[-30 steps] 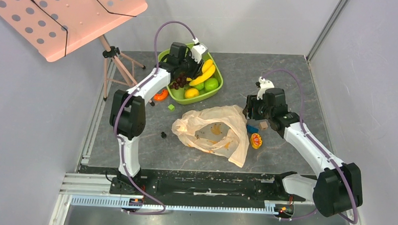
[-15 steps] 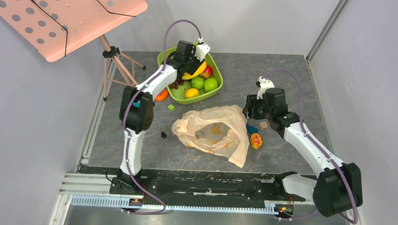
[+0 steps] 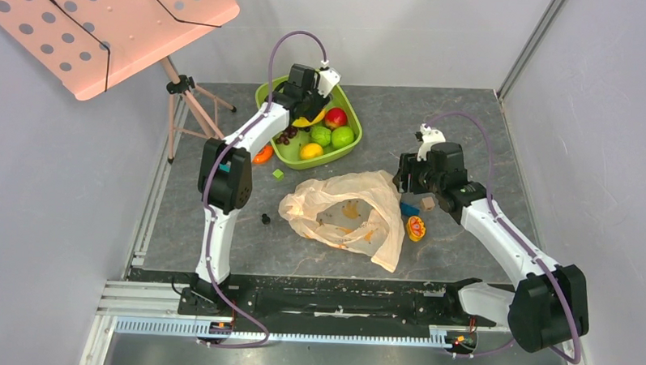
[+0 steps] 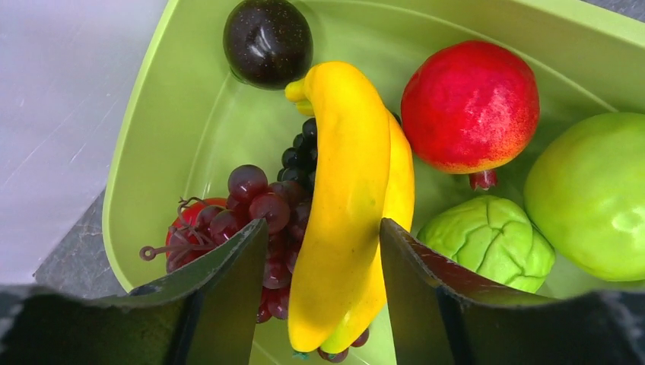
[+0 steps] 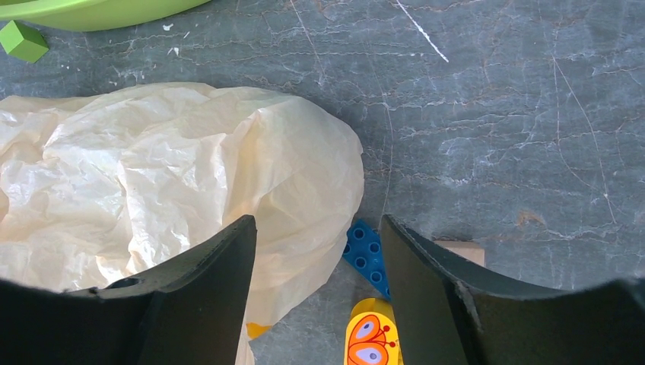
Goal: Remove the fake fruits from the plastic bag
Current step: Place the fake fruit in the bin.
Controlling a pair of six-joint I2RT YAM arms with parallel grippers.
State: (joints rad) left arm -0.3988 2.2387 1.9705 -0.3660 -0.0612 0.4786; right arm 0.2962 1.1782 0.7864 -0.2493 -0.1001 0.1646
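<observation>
The fake fruits lie in a green tub (image 3: 347, 151). A curved yellow banana (image 4: 346, 190) rests on a dark red-purple grape bunch (image 4: 258, 209), and a small round yellow fruit (image 3: 310, 150) sits at the tub's front. My left gripper (image 4: 316, 258) hangs over the tub, open. The banana runs between its fingers, with a gap on the left side. The peach-beige plastic bag (image 3: 347, 212) lies crumpled mid-table with its mouth open. My right gripper (image 5: 318, 251) hovers open above the plastic bag's (image 5: 152, 167) right edge and holds nothing.
The tub also holds a red fruit (image 4: 469, 106), green fruits (image 4: 586, 198), a dark plum (image 4: 268, 42) and blackish grapes (image 4: 304, 148). A blue block (image 5: 365, 255), a butterfly piece (image 5: 370, 338) and a wooden block (image 5: 464, 251) lie right of the bag. A pink music stand (image 3: 106, 21) stands back left.
My left gripper moved left and back over the tub with the banana, and its jaws have widened around it. The red fruit now shows. The right arm has stayed still.
</observation>
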